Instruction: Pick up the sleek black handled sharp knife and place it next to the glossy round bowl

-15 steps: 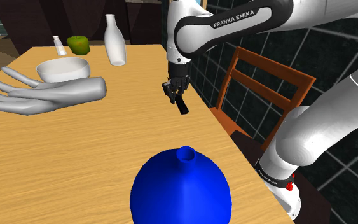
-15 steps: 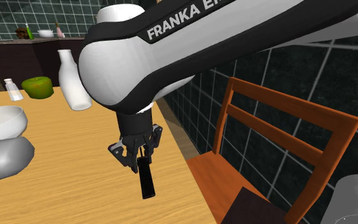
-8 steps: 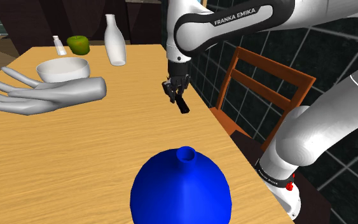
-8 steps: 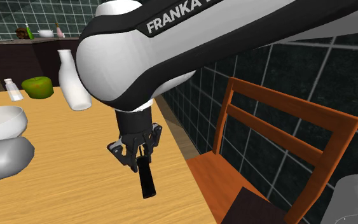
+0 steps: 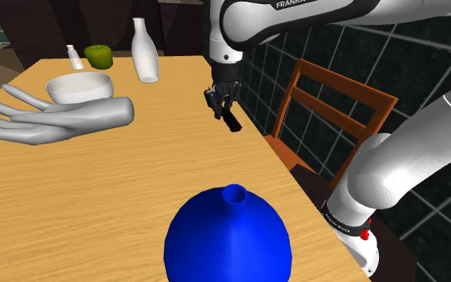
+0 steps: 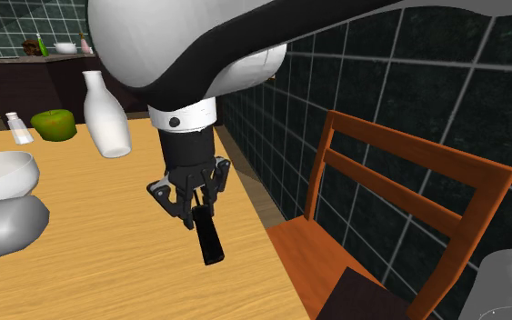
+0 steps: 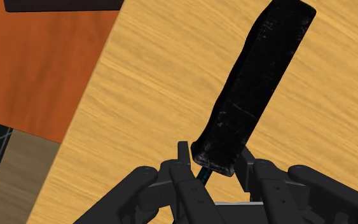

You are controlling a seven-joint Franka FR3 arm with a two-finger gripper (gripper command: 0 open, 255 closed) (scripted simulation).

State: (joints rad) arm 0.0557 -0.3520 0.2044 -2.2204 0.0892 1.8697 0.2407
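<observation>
Closely seen, the gripper (image 7: 212,162) is clamping the knife (image 7: 254,95) by its thin end, fingers pressing from both sides, while the black handle is jutting out past the fingertips at a tilt. It is hanging over the table (image 5: 95,200) beside the long edge facing the chair (image 5: 328,112). A blue vase (image 5: 227,236) is standing by the near edge; bare wood is lying open beyond it. Farther off, a grey model hand (image 5: 55,120) is resting just before the white bowl (image 5: 79,86), and a white bottle (image 5: 144,52) is standing at the far edge.

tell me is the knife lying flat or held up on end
Held roughly level: the pincer clasps the knife near the blade, black handle sticking out sideways over the table.
</observation>
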